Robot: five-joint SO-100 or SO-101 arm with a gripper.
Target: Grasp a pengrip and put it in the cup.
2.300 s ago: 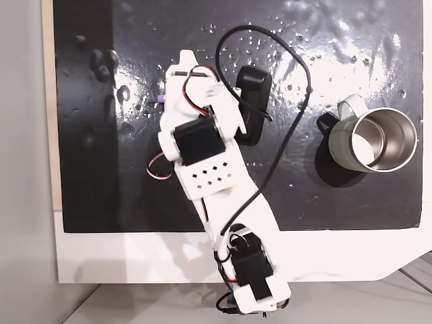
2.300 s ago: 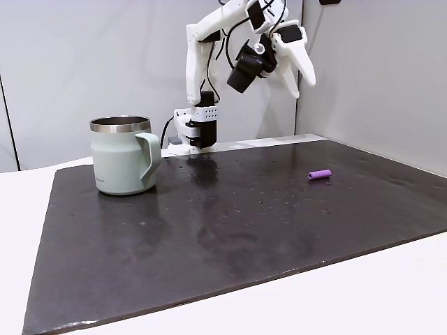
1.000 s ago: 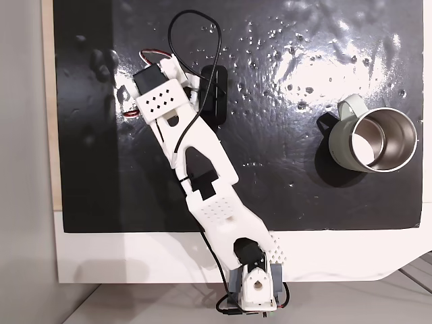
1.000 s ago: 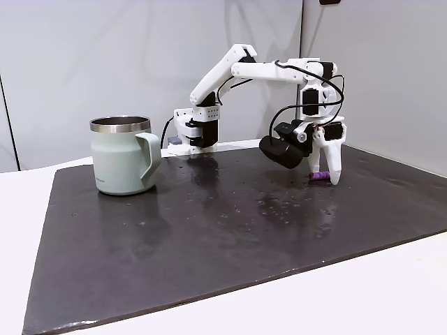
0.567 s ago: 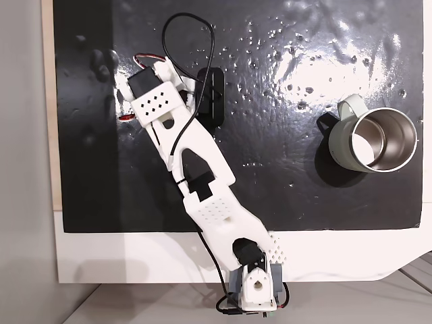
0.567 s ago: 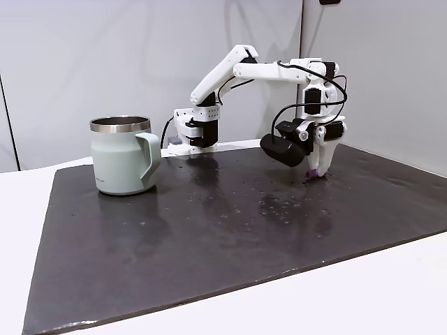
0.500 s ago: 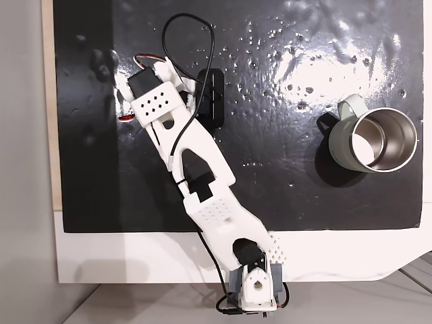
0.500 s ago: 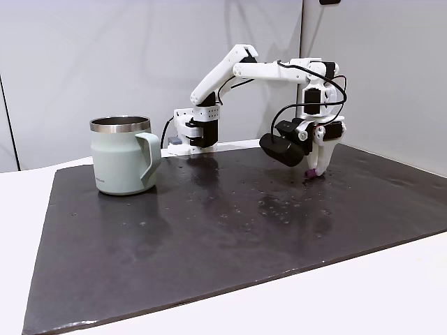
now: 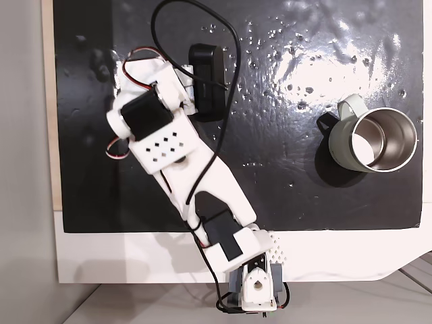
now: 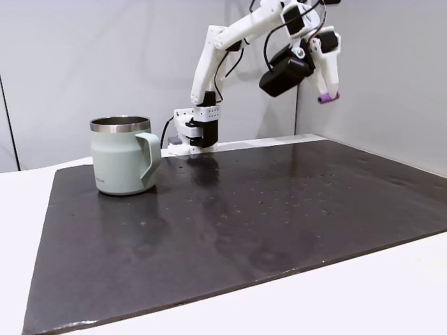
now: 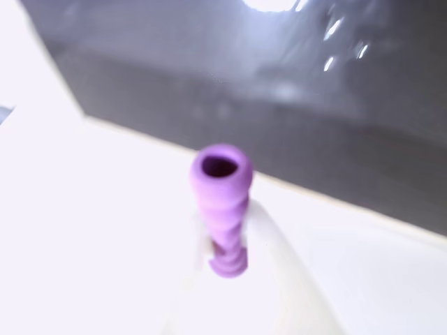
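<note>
A: Claw (image 10: 328,94) first. In a fixed view we log it raised high above the table, fingertips pointing down, clamped on the pengrip (image 10: 325,98), which pokes out purple at the tips.

B: The wrist view agrees. The pengrip (image 11: 221,202) sits squeezed between the pale fingers (image 11: 279,279), its open end toward the lens, ribbed along its side. Blurred dark mat (image 11: 279,105) behind it.

A: So the pengrip is airborne, touching nothing but the claw. In that side-on fixed view it hangs over the far right part of the table.

B: From the top-down fixed view we cannot pick out the pengrip; the arm's white body (image 9: 175,155) covers that spot. The arm reaches from its base (image 9: 255,287) at the table's bottom edge toward the top left corner of the black mat (image 9: 270,189).

A: The cup (image 9: 374,140): upright near the right edge of the mat in that top-down view, steel inside showing, handle toward the left.

B: In the side-on fixed view the cup (image 10: 120,157) stands at the mat's left, near the far edge, well apart from the claw. A white table (image 10: 349,300) shows beyond the mat's near edge.
</note>
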